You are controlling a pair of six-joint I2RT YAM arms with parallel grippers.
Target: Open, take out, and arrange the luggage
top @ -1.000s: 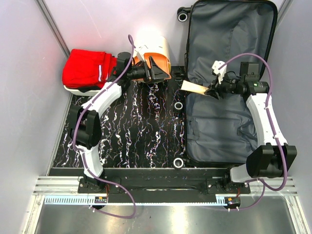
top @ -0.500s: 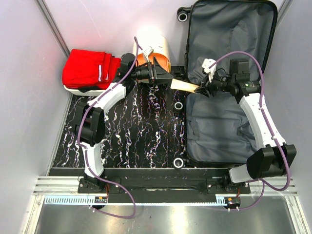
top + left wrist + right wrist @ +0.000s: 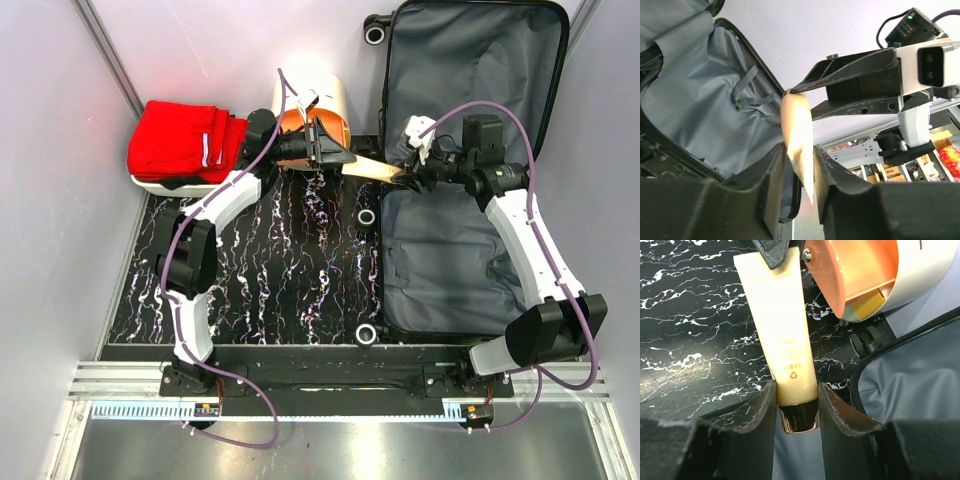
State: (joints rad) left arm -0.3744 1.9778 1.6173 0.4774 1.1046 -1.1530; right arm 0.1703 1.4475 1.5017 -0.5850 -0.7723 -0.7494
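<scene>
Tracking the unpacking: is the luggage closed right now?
No, the luggage lies open on the table, its grey lining showing.

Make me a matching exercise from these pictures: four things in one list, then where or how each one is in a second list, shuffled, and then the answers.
Things:
1. tube
2. suitcase
3. red cloth
4. box

Places or states:
a. lying open, grey lining up
b. on the white tray
c. held between the left gripper and the right gripper
d. on its side, orange inside showing

Pairs: 1-c, 2-a, 3-b, 4-d
</scene>
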